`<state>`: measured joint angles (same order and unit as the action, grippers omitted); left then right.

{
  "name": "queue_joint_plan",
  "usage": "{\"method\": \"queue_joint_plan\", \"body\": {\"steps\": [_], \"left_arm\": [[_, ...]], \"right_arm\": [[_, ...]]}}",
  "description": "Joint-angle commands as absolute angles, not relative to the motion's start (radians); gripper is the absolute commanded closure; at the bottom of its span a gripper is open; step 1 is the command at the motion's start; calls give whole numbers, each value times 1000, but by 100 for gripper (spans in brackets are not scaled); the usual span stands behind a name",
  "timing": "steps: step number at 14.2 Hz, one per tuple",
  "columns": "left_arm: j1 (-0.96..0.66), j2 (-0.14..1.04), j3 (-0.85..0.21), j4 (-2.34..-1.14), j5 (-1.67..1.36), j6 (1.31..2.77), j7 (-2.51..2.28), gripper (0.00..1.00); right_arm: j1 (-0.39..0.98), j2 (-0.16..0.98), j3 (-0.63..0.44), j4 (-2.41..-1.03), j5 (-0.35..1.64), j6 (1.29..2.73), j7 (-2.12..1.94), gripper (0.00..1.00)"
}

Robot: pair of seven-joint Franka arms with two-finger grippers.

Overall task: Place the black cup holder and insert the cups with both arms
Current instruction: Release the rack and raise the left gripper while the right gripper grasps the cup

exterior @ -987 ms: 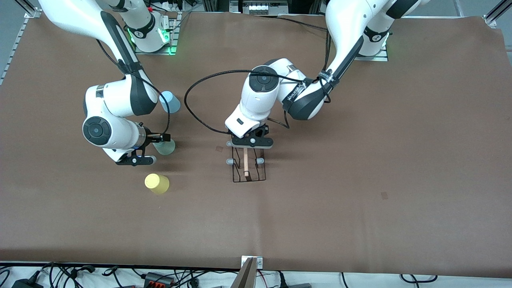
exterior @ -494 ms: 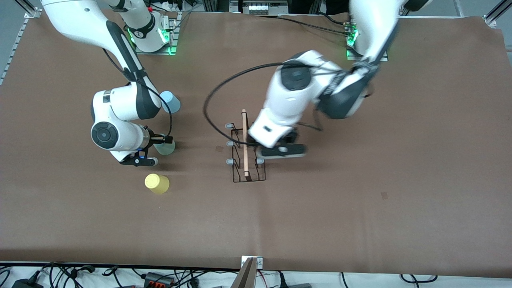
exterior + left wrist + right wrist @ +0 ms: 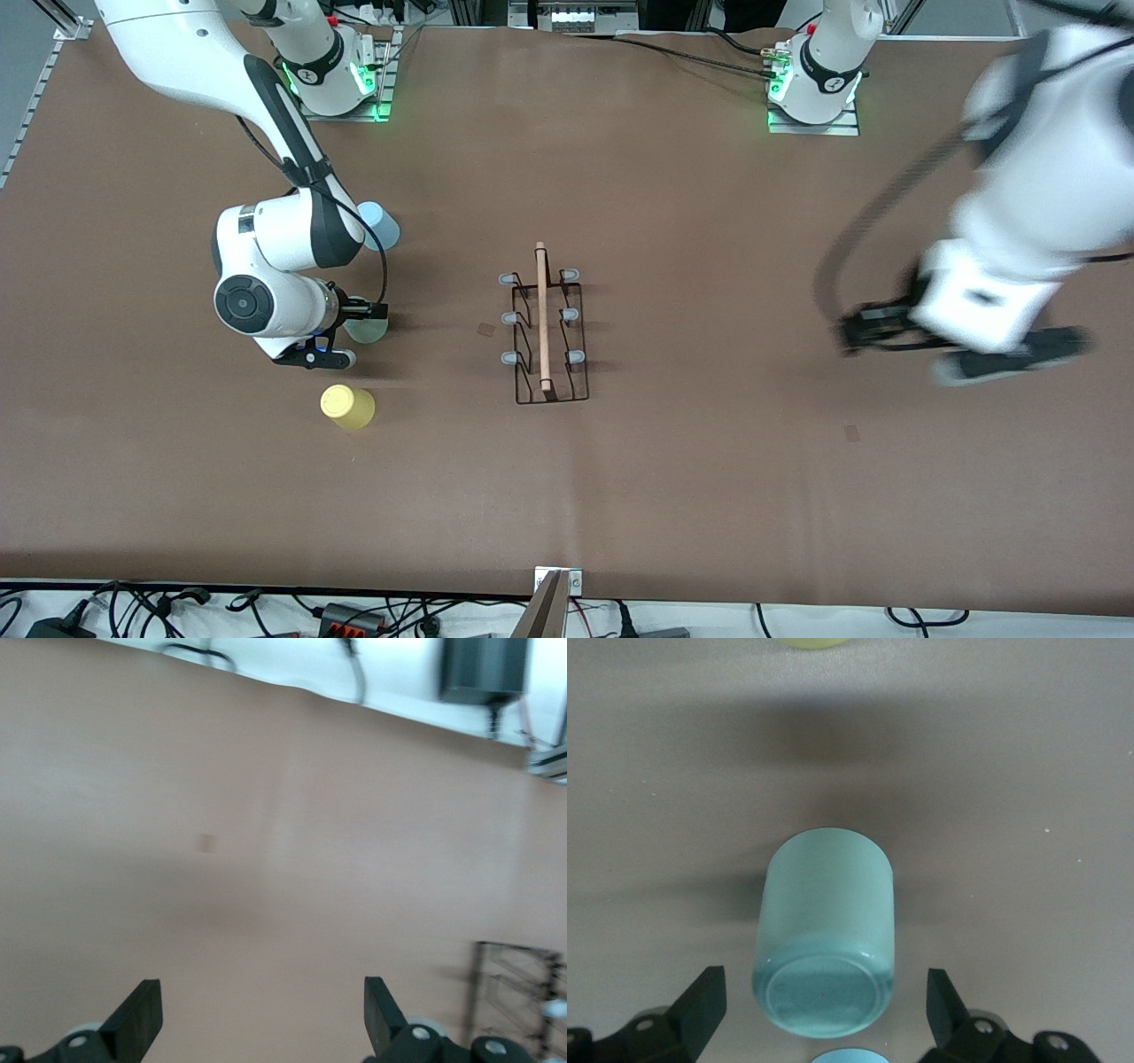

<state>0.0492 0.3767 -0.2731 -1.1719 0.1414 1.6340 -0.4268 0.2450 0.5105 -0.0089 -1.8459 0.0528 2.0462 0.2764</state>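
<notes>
- Brown covering lies over the whole desk (image 3: 709,496), with both arm bases along the upper edge of the front frame.
- Rack (image 3: 542,323) stands on the desk in the middle of the frame. Its wooden handle runs from upper to lower frame, and three grey-tipped pegs show on each side of it. No cup is in it and no gripper touches it.
- Left gripper (image 3: 1010,356) hangs over bare desk at the left arm's end, well apart from the rack. It is smeared in the front view, so its exact pose is hard to read.
- Left wrist view shows that gripper (image 3: 259,1028) with its fingers (image 3: 142,1019) spread wide and nothing between them. Only bare desk lies below, with the rack (image 3: 518,992) at the frame's lower edge.
- Right gripper (image 3: 353,335) is low at the mint cup (image 3: 368,331), toward the right arm's end of the desk.
- Right wrist view has the gripper (image 3: 824,1014) with fingers (image 3: 700,1005) apart on either side of the mint cup (image 3: 828,921). A gap shows on each side, so they do not grip it. The cup seems to stand upside down.
- Blue cup (image 3: 379,226) stands on the desk higher in the front frame than the mint cup, partly hidden by the right arm.
- Yellow cup (image 3: 347,406) stands lower in the frame, nearer the camera, near the right gripper but clear of it.
</notes>
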Motion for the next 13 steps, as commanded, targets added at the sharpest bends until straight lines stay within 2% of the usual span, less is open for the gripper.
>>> {"method": "queue_joint_plan", "body": {"steps": [1,3,6,7,8,9,10,12,13], "left_arm": [[168,327,-296,-1203,141,1608,-257,0],[192,327,-293,-1206,143,1606,-145,0],[193,318,-287,-1209,143,1585,-118,0],[193,316,-285,-1209,143,1585,-123,0],[207,314,-281,-1216,141,1585,-121,0],[250,313,-293,-1226,127,1585,-118,0],[280,308,-293,-1253,74,1591,-112,0],[275,198,-246,-1407,0,1635,-83,0],[272,117,-230,-1531,-2,1705,-81,0]], "right_arm": [[249,518,-9,-1855,64,2062,290,0],[247,526,-9,-1849,64,2060,291,3],[242,526,-9,-1839,66,2059,291,51],[244,526,-9,-1830,72,2054,291,63],[245,525,-11,-1815,78,2046,290,71],[247,520,-11,-1792,78,2033,285,76],[250,515,-9,-1758,78,2004,279,77],[259,514,-9,-1642,86,1880,281,77],[273,514,-9,-1582,115,1818,291,77]]}}
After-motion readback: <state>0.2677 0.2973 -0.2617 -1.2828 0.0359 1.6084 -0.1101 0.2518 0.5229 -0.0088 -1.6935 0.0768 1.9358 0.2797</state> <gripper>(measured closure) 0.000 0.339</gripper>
